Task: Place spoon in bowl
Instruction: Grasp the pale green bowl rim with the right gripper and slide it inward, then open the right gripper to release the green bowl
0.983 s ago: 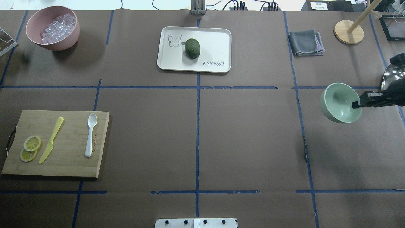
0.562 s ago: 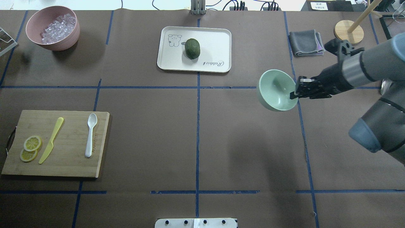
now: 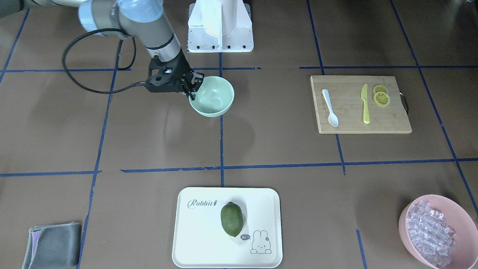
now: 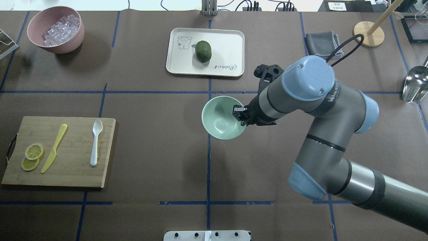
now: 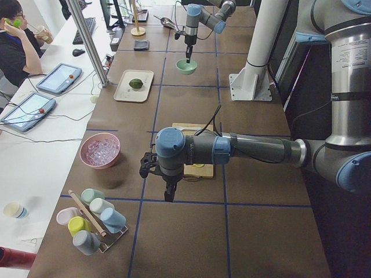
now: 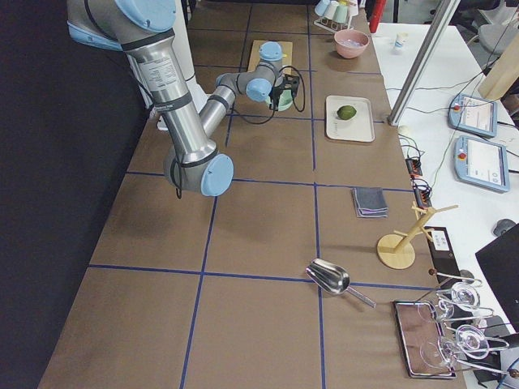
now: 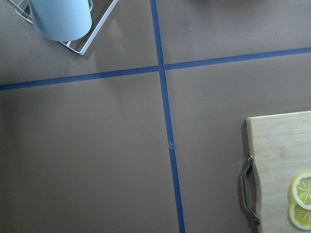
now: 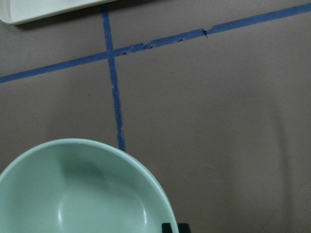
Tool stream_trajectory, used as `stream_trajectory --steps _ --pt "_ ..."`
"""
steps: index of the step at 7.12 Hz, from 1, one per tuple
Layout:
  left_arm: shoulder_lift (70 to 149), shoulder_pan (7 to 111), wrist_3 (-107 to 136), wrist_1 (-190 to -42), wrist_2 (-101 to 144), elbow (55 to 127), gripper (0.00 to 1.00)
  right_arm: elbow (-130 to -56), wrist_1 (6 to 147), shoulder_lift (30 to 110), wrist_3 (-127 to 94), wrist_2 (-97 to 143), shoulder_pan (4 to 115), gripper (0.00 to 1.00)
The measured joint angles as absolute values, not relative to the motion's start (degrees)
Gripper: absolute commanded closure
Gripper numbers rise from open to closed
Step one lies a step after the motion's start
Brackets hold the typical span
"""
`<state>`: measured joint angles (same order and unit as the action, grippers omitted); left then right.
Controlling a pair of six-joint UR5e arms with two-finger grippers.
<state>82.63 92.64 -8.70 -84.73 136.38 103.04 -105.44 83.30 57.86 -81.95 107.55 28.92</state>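
Observation:
The white spoon (image 4: 96, 142) lies on the wooden cutting board (image 4: 73, 174) at the left, scoop pointing away from the robot; it also shows in the front-facing view (image 3: 330, 108). My right gripper (image 4: 241, 117) is shut on the near-right rim of the mint-green bowl (image 4: 219, 117) and holds it over the table's middle, on the blue centre line. The bowl is upright and empty (image 3: 213, 99) and fills the bottom left of the right wrist view (image 8: 82, 194). My left gripper (image 5: 169, 194) hangs near the board's outer end, seen only in the exterior left view; I cannot tell whether it is open.
A yellow knife (image 4: 53, 149) and lemon slices (image 4: 33, 155) share the board. A pink bowl (image 4: 67, 45) of clear cubes stands far left. A white tray (image 4: 227, 43) with a green fruit (image 4: 203, 51) is at the far centre. Grey cloth (image 4: 321, 43), wooden stand (image 4: 367, 33) and metal scoop (image 4: 414, 85) are at right.
My right arm has carried the bowl leftward from the table's right side to the centre line. The spoon and board have not moved.

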Motion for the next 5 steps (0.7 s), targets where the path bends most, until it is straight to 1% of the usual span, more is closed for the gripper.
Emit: stream_trajectory --steps 3,4,5 --pt "82.5 92.6 -8.7 -84.7 136.4 103.1 0.0 -99.3 81.0 55.5 -82.8 104.9 26.2 0.96" --pt "82.4 92.6 -8.7 -84.7 136.4 103.1 0.0 -97.8 80.4 54.9 -83.0 104.6 26.0 0.91" --pt "82.4 92.6 -8.7 -84.7 136.4 103.1 0.0 -97.1 80.2 54.6 -83.2 104.5 25.9 0.78"
